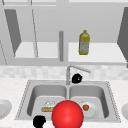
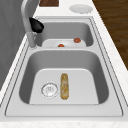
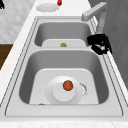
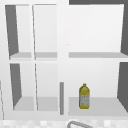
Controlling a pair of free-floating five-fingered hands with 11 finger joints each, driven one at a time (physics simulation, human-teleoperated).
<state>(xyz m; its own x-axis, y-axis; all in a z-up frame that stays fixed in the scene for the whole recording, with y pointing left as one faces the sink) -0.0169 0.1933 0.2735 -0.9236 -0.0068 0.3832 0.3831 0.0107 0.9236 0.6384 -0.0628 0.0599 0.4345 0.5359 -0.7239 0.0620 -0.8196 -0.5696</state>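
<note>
Beside the grey metal faucet [image 1: 68, 72] our right hand [image 1: 77, 78] hovers clenched, grasping nothing; drifting sideways, we judge, could knock the spout.

Yellow bottle [image 1: 84, 43] on cabinet shelf [image 1: 100, 53]

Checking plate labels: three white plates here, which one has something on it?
The plate in the right basin: a small orange-red ball sits on it. The plates on the left counter and right counter are bare.

A grey metal faucet [image 1: 68, 73] stands upright behind the divider between the two basins, its angled spout [image 1: 80, 68] reaching over the right basin.
</note>
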